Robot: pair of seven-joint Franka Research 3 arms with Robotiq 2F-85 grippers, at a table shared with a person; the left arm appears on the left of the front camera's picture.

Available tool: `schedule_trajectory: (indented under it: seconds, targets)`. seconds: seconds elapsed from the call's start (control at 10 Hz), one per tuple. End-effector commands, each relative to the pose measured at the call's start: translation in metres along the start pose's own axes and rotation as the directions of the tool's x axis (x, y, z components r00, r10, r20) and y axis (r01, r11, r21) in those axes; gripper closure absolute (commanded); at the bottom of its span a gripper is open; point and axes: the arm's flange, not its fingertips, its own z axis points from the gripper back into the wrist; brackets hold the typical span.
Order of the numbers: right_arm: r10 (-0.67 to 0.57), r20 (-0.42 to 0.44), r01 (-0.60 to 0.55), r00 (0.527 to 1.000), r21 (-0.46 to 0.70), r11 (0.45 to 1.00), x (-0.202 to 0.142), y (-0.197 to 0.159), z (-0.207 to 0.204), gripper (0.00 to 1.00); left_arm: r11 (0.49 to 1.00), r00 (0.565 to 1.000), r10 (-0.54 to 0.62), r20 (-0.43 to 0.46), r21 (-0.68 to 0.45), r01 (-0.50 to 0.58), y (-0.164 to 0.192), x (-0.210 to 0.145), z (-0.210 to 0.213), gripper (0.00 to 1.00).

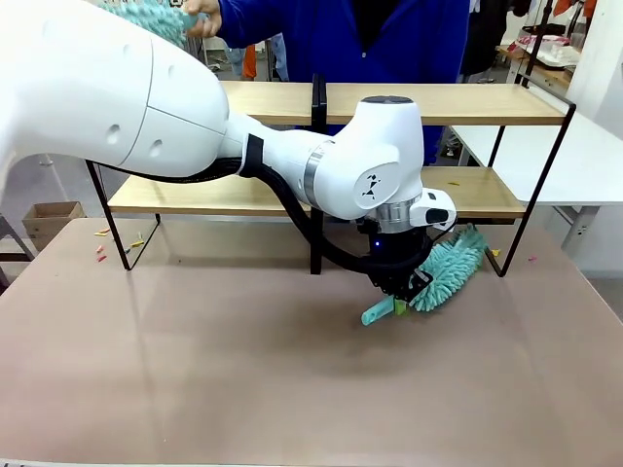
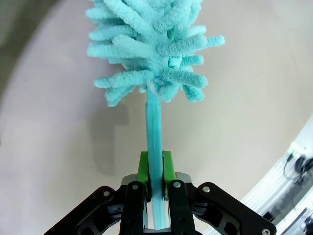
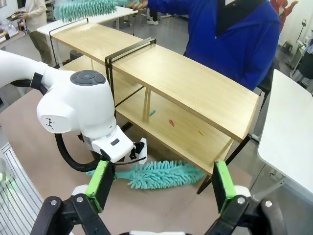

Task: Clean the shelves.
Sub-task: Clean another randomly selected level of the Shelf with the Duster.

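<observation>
Duster (image 1: 450, 265) held low on table (image 1: 195, 370), short of shelves (image 1: 438, 103).
Nearest, at 6 o'clock, found right gripper (image 3: 161, 183) spread wide and empty. At 1 o'clock, saw left gripper (image 1: 399, 290) clamped tight on duster's thin handle, fluffy head aimed at 2 o'clock by the frame's foot. Judged duster light and soft, handle slick: best pinched on the handle, as here. Beyond, at 12 o'clock, judged shelves stiff, yet light enough to slide under a hard push: for brushing, not grasping. Noted coloured bits (image 3: 171, 122) on lower board. Farthest, at 11 o'clock, saw person's hand (image 1: 200, 19) with second duster (image 1: 146, 15).
</observation>
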Motion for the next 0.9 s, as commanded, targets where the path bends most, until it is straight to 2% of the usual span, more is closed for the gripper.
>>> schedule_trajectory:
  seconds: [0.0,0.2,0.6,0.8]
  targets:
    - [-0.004,-0.001,0.004,1.0,-0.002,1.0,0.0,0.0,0.001,0.0,0.981,0.985,-0.171,-0.004,-0.097,0.17,0.006,-0.024,0.012,0.87]
    - [-0.004,-0.001,0.004,1.0,-0.002,1.0,0.0,0.0,0.001,0.0,0.955,0.966,-0.258,0.026,-0.147,0.259,0.007,-0.046,0.025,0.87]
    - [-0.004,-0.001,0.004,1.0,-0.002,1.0,0.0,0.0,0.001,0.0,0.932,0.941,-0.334,-0.048,-0.163,0.322,-0.014,-0.092,0.024,0.87]
    - [-0.004,-0.001,0.004,1.0,-0.002,1.0,0.0,0.0,0.001,0.0,0.902,0.915,-0.404,-0.003,-0.17,0.398,-0.024,-0.103,0.029,0.87]
